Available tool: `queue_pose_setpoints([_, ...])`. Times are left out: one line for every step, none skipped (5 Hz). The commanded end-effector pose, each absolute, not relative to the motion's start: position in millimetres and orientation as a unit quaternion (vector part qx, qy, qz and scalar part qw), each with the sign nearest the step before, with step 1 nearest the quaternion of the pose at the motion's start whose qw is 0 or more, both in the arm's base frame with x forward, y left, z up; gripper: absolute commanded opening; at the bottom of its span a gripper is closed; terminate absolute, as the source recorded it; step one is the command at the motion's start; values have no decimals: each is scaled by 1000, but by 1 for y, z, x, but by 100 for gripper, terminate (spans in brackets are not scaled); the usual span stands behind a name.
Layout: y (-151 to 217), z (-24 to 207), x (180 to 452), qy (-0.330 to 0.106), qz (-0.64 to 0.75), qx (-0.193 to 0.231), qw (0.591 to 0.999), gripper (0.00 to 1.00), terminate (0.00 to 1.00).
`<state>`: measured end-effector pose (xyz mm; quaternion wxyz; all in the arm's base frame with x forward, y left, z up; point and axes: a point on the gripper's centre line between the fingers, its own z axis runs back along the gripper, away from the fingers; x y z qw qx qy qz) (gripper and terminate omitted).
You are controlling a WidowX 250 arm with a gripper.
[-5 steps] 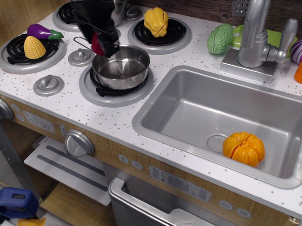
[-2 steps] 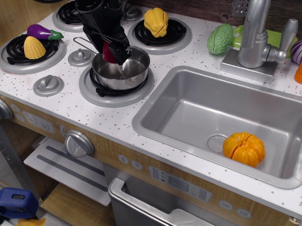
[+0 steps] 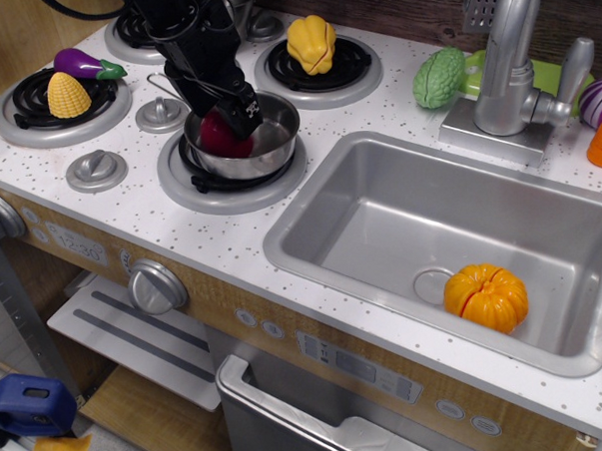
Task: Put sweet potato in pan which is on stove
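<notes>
The dark red sweet potato [image 3: 223, 137] lies inside the small steel pan [image 3: 277, 139], against its left side. The pan stands on the front right burner of the white speckled stove [image 3: 151, 217]; its thin wire handle points back left. My black gripper [image 3: 226, 109] hangs just above the sweet potato, over the pan's left half. Its jaws stand apart and the sweet potato sits below them, no longer between them. The arm hides the pan's back left rim.
A yellow corn [image 3: 67, 94] and a purple eggplant [image 3: 86, 64] lie on the left burner. A yellow pepper [image 3: 312, 43] sits on the back right burner. The sink [image 3: 381, 222] on the right holds an orange pumpkin [image 3: 486, 296]. The faucet [image 3: 508, 57] stands behind it.
The gripper carried the sweet potato down from above the pan's left rim into the pan. The sweet potato has dropped out of the jaws and now rests in the pan.
</notes>
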<state>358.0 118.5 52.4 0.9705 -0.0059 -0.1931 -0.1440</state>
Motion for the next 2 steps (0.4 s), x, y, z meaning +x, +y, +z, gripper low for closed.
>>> queue_pose_setpoints([123,66,363,-209,-149,7,966,100,0])
queue_pose_setpoints([123,66,363,-209,-149,7,966,100,100])
